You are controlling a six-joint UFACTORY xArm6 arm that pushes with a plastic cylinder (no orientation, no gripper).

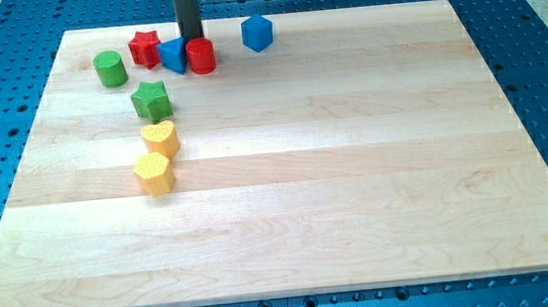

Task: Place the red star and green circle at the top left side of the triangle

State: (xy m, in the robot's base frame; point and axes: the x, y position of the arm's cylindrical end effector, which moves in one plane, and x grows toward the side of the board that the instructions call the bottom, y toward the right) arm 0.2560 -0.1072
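1. The wooden board (286, 172) lies on a blue perforated table (545, 70). All the blocks sit in the board's upper left part.
2. My tip (191, 40) is the lower end of a dark upright rod. It has no jaws, so there is nothing to be wide, narrow or holding. It comes down at the back of the blue triangle (174, 55) and the red cylinder (201, 55), about over the seam between them. Whether it touches either one I cannot tell.
3. The blue triangle and the red cylinder stand side by side and seem to touch, the cylinder at the triangle's 3 o'clock.
4. The red star (144, 48) sits at about 9 o'clock from my tip, just beside the triangle on the view's left, very close or touching.
5. The green circle (110, 68) is a short round block at about 8 o'clock from my tip, near the red star and to the view's left of it, with a small gap.
6. A green star (151, 102) lies at about 7 o'clock from my tip, below the triangle.
7. A yellow heart (160, 139) lies at 6 o'clock from the green star, and a yellow hexagon (153, 173) just beside the heart, lower again.
8. A blue cube (257, 33) stands alone at 3 o'clock from my tip, apart from the red cylinder.
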